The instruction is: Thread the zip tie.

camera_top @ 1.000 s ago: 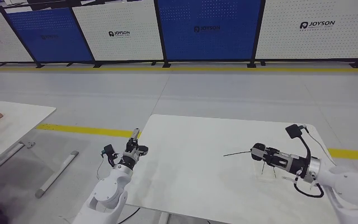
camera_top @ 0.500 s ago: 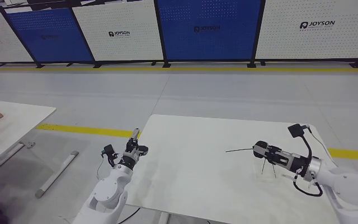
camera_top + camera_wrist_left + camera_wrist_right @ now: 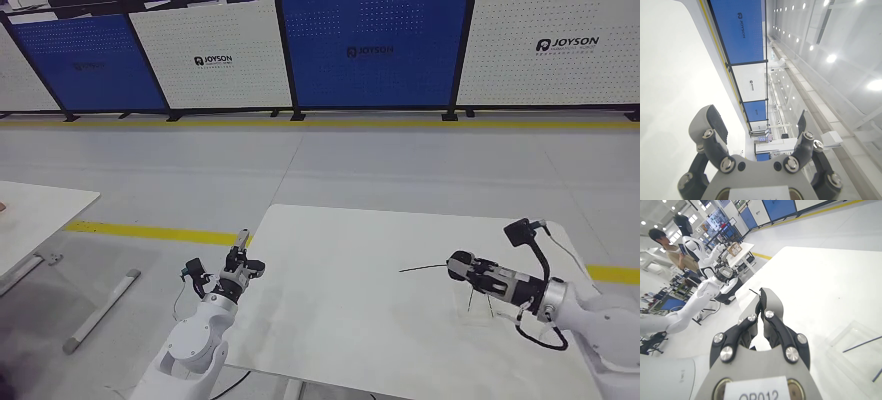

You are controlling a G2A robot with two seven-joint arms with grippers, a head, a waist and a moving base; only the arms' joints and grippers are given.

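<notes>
A thin black zip tie (image 3: 423, 269) sticks out level from my right gripper (image 3: 456, 266), which is shut on one end of it above the right part of the white table (image 3: 340, 300). In the right wrist view the tie's short end (image 3: 754, 292) pokes past the closed fingertips (image 3: 761, 298). My left gripper (image 3: 241, 262) sits at the table's left edge, tilted upward, open with nothing between its fingers (image 3: 716, 121). More dark zip ties (image 3: 480, 303) lie below the right gripper in a clear tray (image 3: 853, 340).
The clear tray with loose ties (image 3: 861, 344) lies on the table beside the right arm. A second white table (image 3: 40, 215) stands off to the left across the floor. Blue and white panels (image 3: 370, 50) line the back.
The right gripper with the zip tie shifted slightly right, then back left to about where it was a second ago. The left arm has not moved.
</notes>
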